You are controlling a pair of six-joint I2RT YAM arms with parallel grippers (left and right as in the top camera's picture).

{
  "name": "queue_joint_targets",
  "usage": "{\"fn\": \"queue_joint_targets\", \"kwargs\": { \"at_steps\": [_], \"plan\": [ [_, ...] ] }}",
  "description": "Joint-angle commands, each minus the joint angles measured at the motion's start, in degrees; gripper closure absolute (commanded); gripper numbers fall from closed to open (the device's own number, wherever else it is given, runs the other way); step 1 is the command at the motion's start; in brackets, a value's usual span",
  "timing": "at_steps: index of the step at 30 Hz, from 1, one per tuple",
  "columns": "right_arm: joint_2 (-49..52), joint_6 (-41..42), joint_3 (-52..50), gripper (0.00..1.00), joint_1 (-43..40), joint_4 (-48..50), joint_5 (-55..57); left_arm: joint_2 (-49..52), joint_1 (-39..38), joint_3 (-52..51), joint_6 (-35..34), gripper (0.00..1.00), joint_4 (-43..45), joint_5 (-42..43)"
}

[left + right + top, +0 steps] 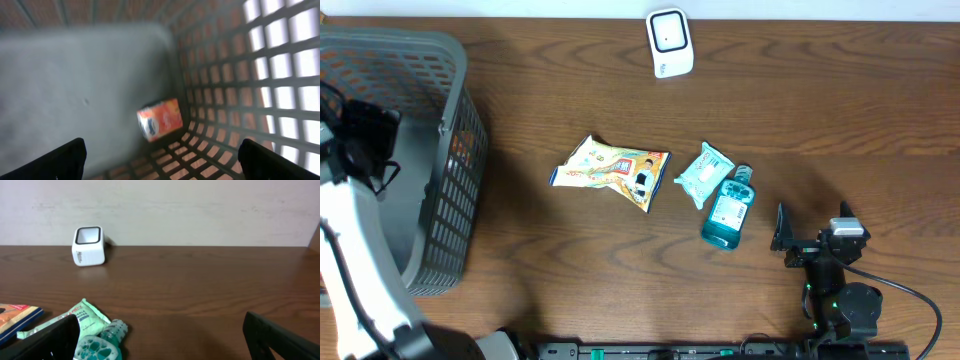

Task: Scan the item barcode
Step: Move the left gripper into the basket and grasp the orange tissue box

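A grey plastic basket with latticed walls stands at the left end of the dark brown, wood-grained bench. Seen from inside, its floor is plain, smooth grey, and light shows through the square openings of one side. A pale, bare wall rises behind the bench's far edge

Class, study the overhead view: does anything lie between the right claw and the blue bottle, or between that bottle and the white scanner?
Nothing visible lies between the right claw and the blue bottle. The wipes pack, beside the bottle's neck, lies toward the white scanner.
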Motion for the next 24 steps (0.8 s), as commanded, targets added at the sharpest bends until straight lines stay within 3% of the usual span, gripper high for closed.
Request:
{"fn": "queue_joint_targets", "kwargs": {
  "at_steps": [1, 4, 14, 24],
  "plan": [
    [-0.26, 0.81, -0.07, 0.01, -0.22, -0.20, 0.31, 4.83, 0.17, 0.81, -2.62, 0.02, -0.46, 8.81],
    [-0.26, 0.81, -0.07, 0.01, -0.22, -0.20, 0.31, 8.79, 0.17, 0.79, -0.74, 0.00, -0.94, 10.91],
    [-0.26, 0.81, -0.07, 0.01, -0.22, -0.17, 0.31, 16.68, 0.17, 0.76, 34.38, 0.02, 3.48, 13.57],
    [-0.26, 0.81, -0.07, 0.01, -0.22, -0.20, 0.33, 17.59, 0.07, 0.74, 50.49, 0.02, 6.29, 13.16]
  ]
}}
